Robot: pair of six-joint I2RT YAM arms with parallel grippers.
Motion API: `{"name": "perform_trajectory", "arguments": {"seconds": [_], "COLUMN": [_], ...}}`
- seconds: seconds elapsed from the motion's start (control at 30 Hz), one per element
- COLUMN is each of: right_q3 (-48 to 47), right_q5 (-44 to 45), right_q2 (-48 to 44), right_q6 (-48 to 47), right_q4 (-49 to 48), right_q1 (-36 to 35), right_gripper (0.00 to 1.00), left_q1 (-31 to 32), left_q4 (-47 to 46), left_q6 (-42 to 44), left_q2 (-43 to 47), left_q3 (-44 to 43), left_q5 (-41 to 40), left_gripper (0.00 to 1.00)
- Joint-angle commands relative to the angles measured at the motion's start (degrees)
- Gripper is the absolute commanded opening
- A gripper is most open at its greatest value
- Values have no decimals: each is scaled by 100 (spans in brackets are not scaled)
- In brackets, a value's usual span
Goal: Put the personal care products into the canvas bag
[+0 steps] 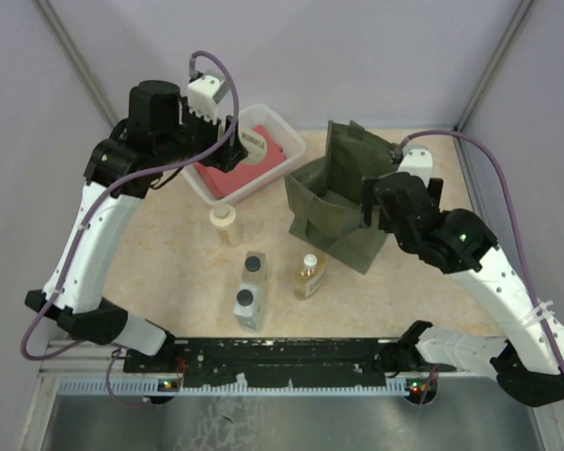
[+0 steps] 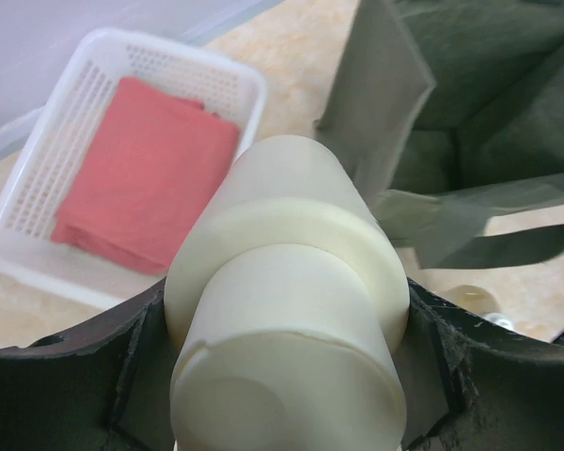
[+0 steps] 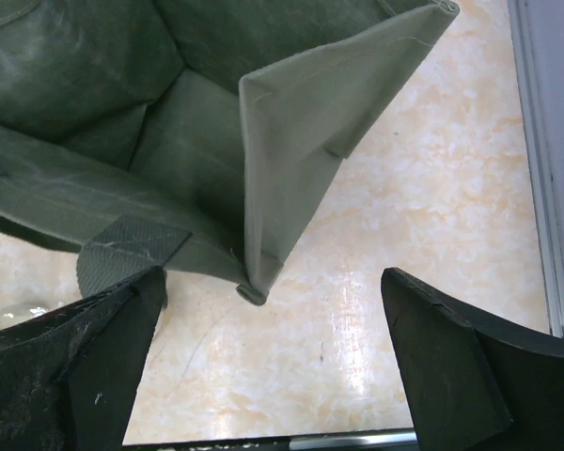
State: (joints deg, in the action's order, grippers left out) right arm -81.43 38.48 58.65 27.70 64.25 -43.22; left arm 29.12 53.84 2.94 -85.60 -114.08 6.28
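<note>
Canvas bag (image 1: 331,218) partly hidden by rt arm (image 1: 470,246) (top view).

**Robot manipulation test cell in a laboratory.**
A pale marbled tabletop (image 1: 169,272) is enclosed by plain grey panel walls (image 1: 357,56) set in metal frame posts (image 1: 494,61). A left arm (image 1: 86,230) and a right arm (image 1: 503,282), both white and black, are bolted to a black rail (image 1: 291,352) at the near edge and fed by purple cables (image 1: 456,133). A canvas bag (image 1: 343,240), a white basket (image 1: 284,127) and small bottles (image 1: 252,274) are laid out as on a bench.
</note>
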Motion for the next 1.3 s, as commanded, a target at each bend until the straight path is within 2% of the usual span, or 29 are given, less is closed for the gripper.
{"name": "perform_trajectory", "arguments": {"seconds": [0.0, 0.13, 0.23, 0.47, 0.63, 0.8, 1.1, 1.27], "right_q3": [-179, -154, -160, -254, -236, -292, -647, -786], "right_q5": [343, 328, 358, 387, 388, 444, 607, 784], "right_q2": [103, 124, 130, 78, 17, -27, -296, -365], "right_q6": [164, 181, 221, 334, 400, 430, 695, 784], "right_q4": [-166, -251, -217, -67, -20, 75, 653, 1035], "right_q1": [40, 38, 51, 60, 62, 63, 60, 64], "right_gripper": [99, 99, 99, 99, 99, 99, 99, 99], "left_q1": [13, 18, 94, 672, 1167, 1559, 1807, 1922], "left_q4": [-587, -862, -1387, -2273, -2626, -2639, -2414, -2300], "left_q6": [-223, -326, -496, -626, -572, -411, -61, 89], "left_q2": [338, 416, 517, 438, 11, -661, -1851, -2426], "left_q3": [-359, -352, -18, 390, 362, -281, -971, -1442], "left_q5": [954, 1687, 2261, 2516, 2336, 2060, 890, 544], "left_gripper": [0, 0, 0, 0, 0, 0, 0, 0]}}
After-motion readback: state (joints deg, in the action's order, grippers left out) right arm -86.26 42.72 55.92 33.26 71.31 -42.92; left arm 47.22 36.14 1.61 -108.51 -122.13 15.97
